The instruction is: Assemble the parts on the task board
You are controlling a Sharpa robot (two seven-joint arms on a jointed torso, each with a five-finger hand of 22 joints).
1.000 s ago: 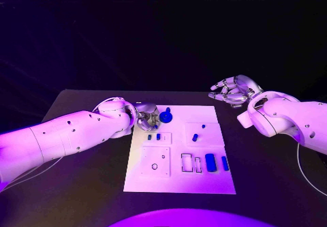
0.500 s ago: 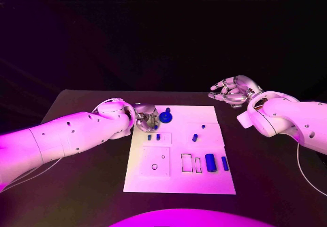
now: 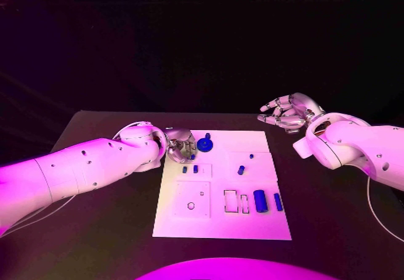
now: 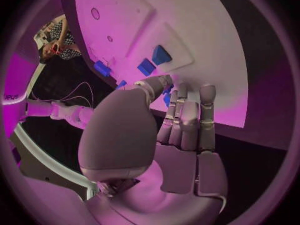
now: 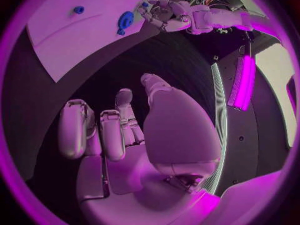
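The white task board (image 3: 220,224) lies in the middle of the black table. A blue round part (image 3: 205,143) with a knob stands at its far left corner. My left hand (image 3: 178,146) is around a small blue peg just short of this part, fingertips (image 4: 178,92) near its edge, with some blue showing between thumb and fingers. It does not grip the round part. The right wrist view shows the left hand (image 5: 164,15) beside the same round part (image 5: 125,20). My right hand (image 3: 288,112) hovers past the board's far right corner, fingers apart and holding nothing.
Two small blue parts (image 3: 190,169) stand in a small plate near the left hand. A blue peg (image 3: 241,170) sits on a raised square. Two long blue parts (image 3: 260,200) (image 3: 278,201) lie by outlined slots (image 3: 230,199). Bare black table (image 3: 101,233) surrounds the board.
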